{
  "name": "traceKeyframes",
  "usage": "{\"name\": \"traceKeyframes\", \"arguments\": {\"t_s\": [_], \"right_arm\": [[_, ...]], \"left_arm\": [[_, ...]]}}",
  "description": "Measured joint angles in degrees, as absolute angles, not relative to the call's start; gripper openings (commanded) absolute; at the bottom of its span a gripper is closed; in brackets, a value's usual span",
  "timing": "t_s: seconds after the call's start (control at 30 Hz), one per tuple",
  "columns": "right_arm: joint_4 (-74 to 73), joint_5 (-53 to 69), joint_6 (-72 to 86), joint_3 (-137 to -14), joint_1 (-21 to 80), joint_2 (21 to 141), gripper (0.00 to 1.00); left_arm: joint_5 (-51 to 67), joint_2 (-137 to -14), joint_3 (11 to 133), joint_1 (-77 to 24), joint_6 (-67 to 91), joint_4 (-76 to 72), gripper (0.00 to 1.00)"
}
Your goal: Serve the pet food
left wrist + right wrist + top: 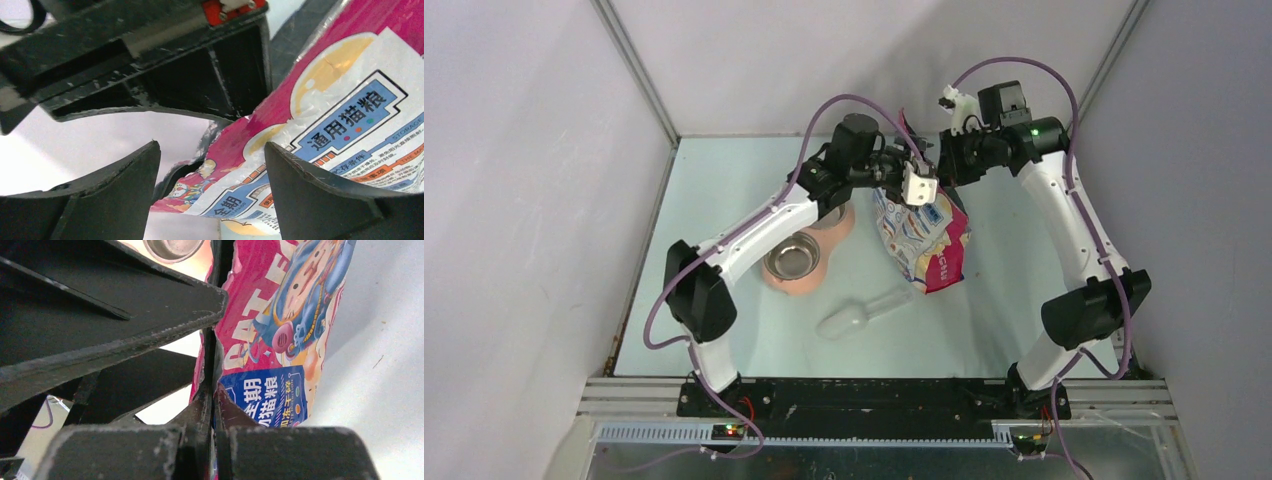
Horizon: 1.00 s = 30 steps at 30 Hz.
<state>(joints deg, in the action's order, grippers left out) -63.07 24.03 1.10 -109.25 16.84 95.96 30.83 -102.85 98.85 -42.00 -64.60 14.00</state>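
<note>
The pink, white and blue cat food bag [921, 240] stands upright at mid-table, its top lifted between the two arms. My right gripper [936, 163] is shut on the bag's top edge [280, 315], the fingers [200, 410] pressed flat together over the foil. My left gripper [902, 170] faces it from the left and is open. In the left wrist view the bag's torn rim [350, 115] shows between and beyond the spread fingers [212, 150]; I cannot tell if they touch it. The pet food is hidden inside the bag.
A pink double feeder [809, 275] with a steel bowl [791, 258] sits left of the bag, partly under the left arm. A translucent plastic scoop [864, 312] lies on the table in front. White walls close in the sides and back.
</note>
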Motion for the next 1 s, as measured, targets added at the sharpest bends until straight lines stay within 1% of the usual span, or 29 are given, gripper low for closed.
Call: {"name": "traceKeyframes", "arguments": {"t_s": [0.17,0.23,0.27,0.33,0.53,0.6,0.67,0.77,0.8,0.83,0.87,0.9,0.93,0.97,1.0], "right_arm": [[-62.96,24.21,2.04,-109.08,15.79,95.96,0.0],[-62.85,23.75,2.7,-108.97,15.22,95.96,0.0],[-62.85,23.53,3.11,-108.95,14.83,95.96,0.02],[-62.87,23.09,3.88,-108.95,13.72,95.96,0.03],[-62.87,23.14,5.63,-108.95,11.51,95.96,0.03],[-62.87,23.2,5.65,-108.95,11.6,95.96,0.03],[-62.87,23.4,5.63,-108.9,11.97,95.96,0.03],[-62.87,23.4,5.61,-108.86,12.4,95.96,0.03],[-62.87,23.38,5.61,-108.84,12.56,95.96,0.03],[-62.89,23.38,5.61,-108.84,12.67,95.96,0.03],[-62.89,23.38,5.58,-108.81,12.69,95.96,0.03],[-62.89,23.35,5.58,-108.79,12.71,95.96,0.02],[-62.89,23.33,5.58,-108.79,12.69,95.96,0.02],[-62.89,23.2,5.58,-108.79,12.71,95.96,0.0],[-62.87,22.92,5.61,-108.79,12.78,95.96,0.0]], "left_arm": [[31.2,-103.72,99.44,-42.04,-67.88,16.03,0.81],[31.27,-103.66,98.96,-42.04,-68.53,15.53,0.81],[31.24,-103.66,98.7,-42.04,-68.66,15.31,0.81],[31.27,-103.66,97.93,-42.04,-69.14,15.18,0.82],[31.35,-103.66,97.17,-42.06,-69.97,16.01,0.82],[31.48,-103.66,97.17,-42.11,-70.61,16.69,0.82],[31.64,-103.66,97.17,-42.17,-71.72,17.82,0.78],[31.68,-103.68,97.54,-42.26,-74.72,20.45,0.67],[31.64,-103.72,98.02,-42.26,-76.23,21.96,0.6],[31.53,-103.74,98.56,-42.26,-77.73,23.49,0.55],[31.27,-103.74,99.26,-42.26,-79.79,25.36,0.46],[31.03,-103.74,99.7,-42.26,-80.95,26.59,0.42],[30.65,-103.74,100.18,-42.26,-82.5,27.77,0.33],[30.24,-103.74,100.53,-42.26,-83.7,28.58,0.29],[29.82,-103.74,100.99,-42.26,-85.06,29.65,0.19]]}}
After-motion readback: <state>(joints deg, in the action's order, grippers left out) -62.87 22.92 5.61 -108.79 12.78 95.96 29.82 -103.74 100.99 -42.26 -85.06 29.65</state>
